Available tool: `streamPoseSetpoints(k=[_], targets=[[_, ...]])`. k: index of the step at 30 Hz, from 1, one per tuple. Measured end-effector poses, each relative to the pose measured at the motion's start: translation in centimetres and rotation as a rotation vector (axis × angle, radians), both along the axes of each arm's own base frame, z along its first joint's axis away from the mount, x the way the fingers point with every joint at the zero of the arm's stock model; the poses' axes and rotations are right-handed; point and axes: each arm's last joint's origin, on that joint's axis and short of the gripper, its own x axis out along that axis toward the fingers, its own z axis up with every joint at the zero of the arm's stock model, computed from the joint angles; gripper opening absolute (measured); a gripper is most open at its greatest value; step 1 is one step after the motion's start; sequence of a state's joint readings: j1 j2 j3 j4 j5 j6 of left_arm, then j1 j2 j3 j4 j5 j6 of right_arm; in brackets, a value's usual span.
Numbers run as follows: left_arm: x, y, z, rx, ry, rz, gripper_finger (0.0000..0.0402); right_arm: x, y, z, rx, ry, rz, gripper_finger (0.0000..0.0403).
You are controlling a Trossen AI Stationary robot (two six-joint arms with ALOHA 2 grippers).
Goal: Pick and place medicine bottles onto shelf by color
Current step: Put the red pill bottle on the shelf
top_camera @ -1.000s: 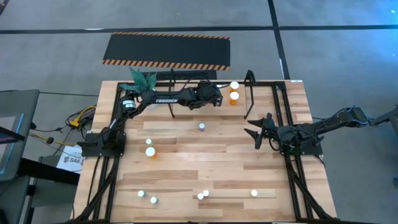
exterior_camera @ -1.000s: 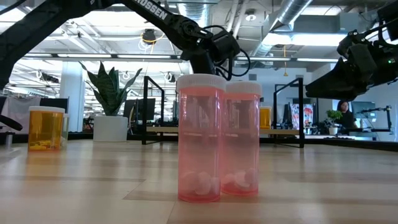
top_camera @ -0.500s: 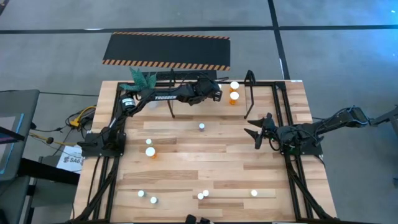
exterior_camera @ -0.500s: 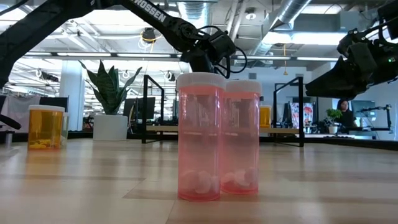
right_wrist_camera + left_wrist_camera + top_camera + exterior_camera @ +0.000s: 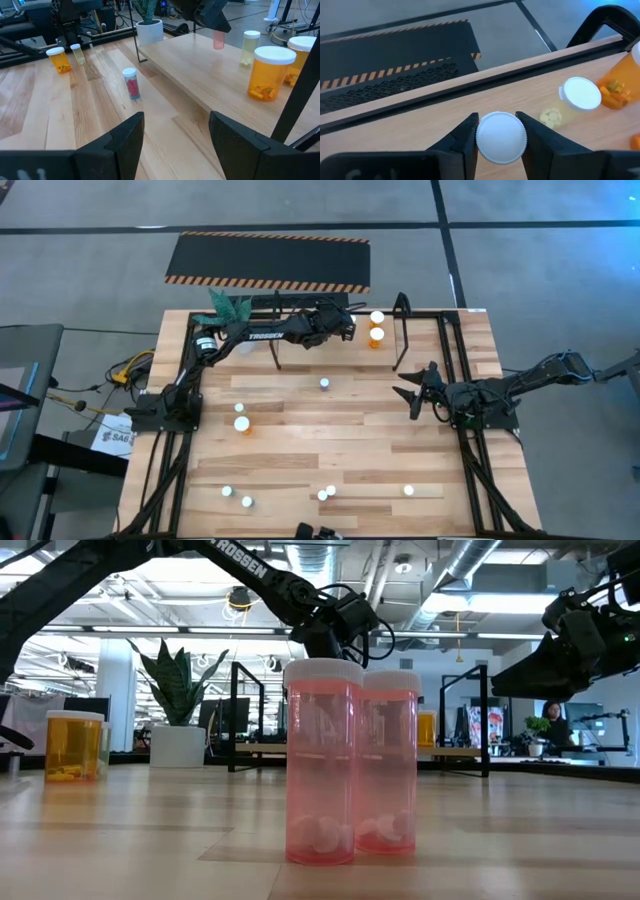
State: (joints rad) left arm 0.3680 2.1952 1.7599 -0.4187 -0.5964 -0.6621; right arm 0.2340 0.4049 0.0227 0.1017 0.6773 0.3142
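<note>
Left hand (image 5: 500, 137) grips a white-capped bottle (image 5: 501, 138) (contents hidden).

A robotics lab set up on an open-plan office floor. 2 dark arms are bolted to a wooden table (image 5: 330, 435) standing on a smooth grey floor, beside a black mat with striped orange edges (image 5: 268, 262). Cables (image 5: 120, 375) trail off the table's edge. Across the tabletop, the room opens out under an exposed ceiling with silver ducts (image 5: 480, 565), pipes and strip lights, with white columns, desks and a seated person (image 5: 552, 725) in the distance. A potted plant (image 5: 180, 690) stands at the table's far edge.
</note>
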Motion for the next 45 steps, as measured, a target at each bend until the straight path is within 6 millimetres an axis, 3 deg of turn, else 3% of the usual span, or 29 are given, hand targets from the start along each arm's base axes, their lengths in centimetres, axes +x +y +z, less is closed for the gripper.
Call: streamPoseSetpoints(k=[45], targets=[[-0.7, 1.4, -0.2, -0.057, 0.036, -0.076, 0.0105, 0.0, 0.0, 0.0, 0.000, 0.000, 0.000, 0.0244]])
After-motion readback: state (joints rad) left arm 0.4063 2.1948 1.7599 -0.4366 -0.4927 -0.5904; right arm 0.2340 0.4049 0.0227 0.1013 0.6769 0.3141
